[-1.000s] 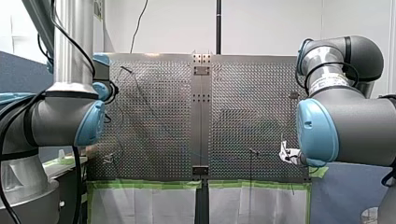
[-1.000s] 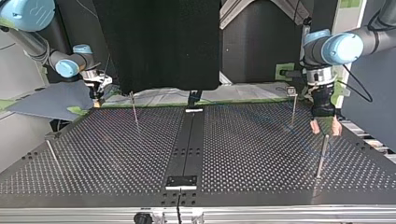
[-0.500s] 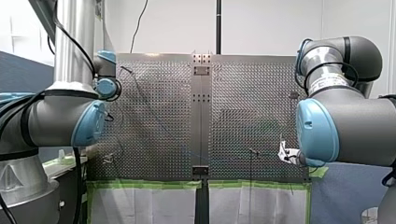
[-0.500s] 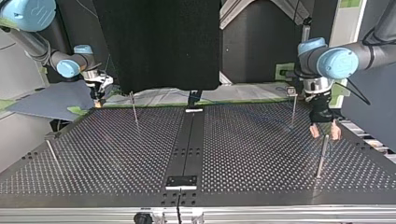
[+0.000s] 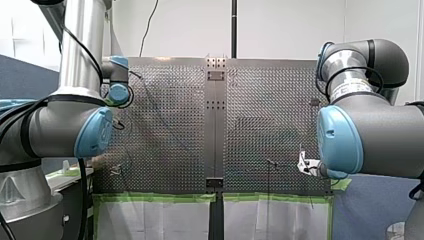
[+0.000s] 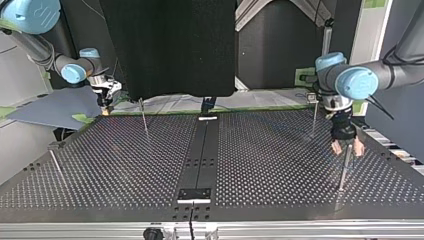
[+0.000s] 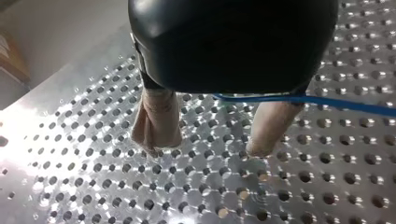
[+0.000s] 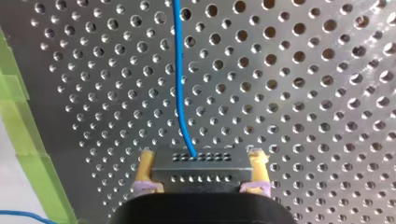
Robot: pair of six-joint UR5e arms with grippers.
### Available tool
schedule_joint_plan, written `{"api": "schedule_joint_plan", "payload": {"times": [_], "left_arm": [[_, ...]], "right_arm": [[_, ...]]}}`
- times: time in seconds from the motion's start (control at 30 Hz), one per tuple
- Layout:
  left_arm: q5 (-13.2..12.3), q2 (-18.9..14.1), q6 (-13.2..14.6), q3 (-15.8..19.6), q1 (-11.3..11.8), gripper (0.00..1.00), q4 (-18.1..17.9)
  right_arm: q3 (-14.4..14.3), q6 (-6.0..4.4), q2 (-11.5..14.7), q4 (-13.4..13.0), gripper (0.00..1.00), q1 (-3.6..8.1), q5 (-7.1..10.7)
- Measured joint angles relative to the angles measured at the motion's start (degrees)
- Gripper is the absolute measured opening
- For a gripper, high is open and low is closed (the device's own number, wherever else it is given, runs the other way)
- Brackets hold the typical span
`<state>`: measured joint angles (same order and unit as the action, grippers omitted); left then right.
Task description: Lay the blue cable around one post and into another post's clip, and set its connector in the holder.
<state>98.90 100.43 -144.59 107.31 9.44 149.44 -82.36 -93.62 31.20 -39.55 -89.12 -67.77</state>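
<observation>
The blue cable [image 8: 180, 79] runs ahead over the perforated table from a dark connector [image 8: 201, 169]. My right gripper [image 8: 201, 179] is shut on that connector with its yellow pads, near the green-taped table edge at the top view's far left [image 6: 105, 102]. My left gripper [image 6: 346, 147] hangs open at the top view's right, its beige fingers right at the top of a thin metal post [image 6: 343, 172]. In the left wrist view the cable [image 7: 345, 105] crosses just under the gripper body, over one beige finger [image 7: 273, 123]. Nothing sits between the left gripper's fingers [image 7: 212, 140].
More thin posts stand on the table [image 6: 280, 165]: one at the far right [image 6: 313, 117], one at the far left [image 6: 144, 119], one near the left edge [image 6: 56, 167]. A dark strip with brackets [image 6: 195, 194] runs down the middle. Green tape [image 8: 28, 140] lines the edge.
My left arm has swung towards the near side in the top view, bringing its open gripper down to the right-hand post. The right arm has stayed still.
</observation>
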Motion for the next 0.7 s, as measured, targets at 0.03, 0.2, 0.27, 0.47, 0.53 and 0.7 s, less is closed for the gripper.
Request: {"api": "schedule_joint_plan", "payload": {"times": [0.03,0.2,0.27,0.47,0.53,0.7], "left_arm": [[0.3,0.2,-0.1,-0.4,0.0,0.99,0.3],[0.2,2.2,-0.1,-2.7,-0.4,0.99,2.4],[0.3,3.3,-0.2,-3.8,-0.5,0.99,3.0],[0.4,4.5,-0.8,-5.6,0.0,0.99,2.8],[0.4,4.6,-0.9,-5.8,0.2,0.99,2.7],[0.2,4.6,-1.1,-5.8,0.4,0.99,2.7]], "right_arm": [[0.0,0.00,0.0,0.0,0.00,-0.02,0.00],[0.1,0.00,0.0,0.1,0.00,-0.11,0.00],[0.1,0.00,0.0,0.2,0.00,-0.12,0.00],[0.6,0.16,0.0,0.3,0.00,-0.42,0.00],[1.0,0.34,0.0,0.6,0.00,-0.59,-0.06],[2.1,1.59,0.0,1.9,0.00,-0.77,-1.15]]}}
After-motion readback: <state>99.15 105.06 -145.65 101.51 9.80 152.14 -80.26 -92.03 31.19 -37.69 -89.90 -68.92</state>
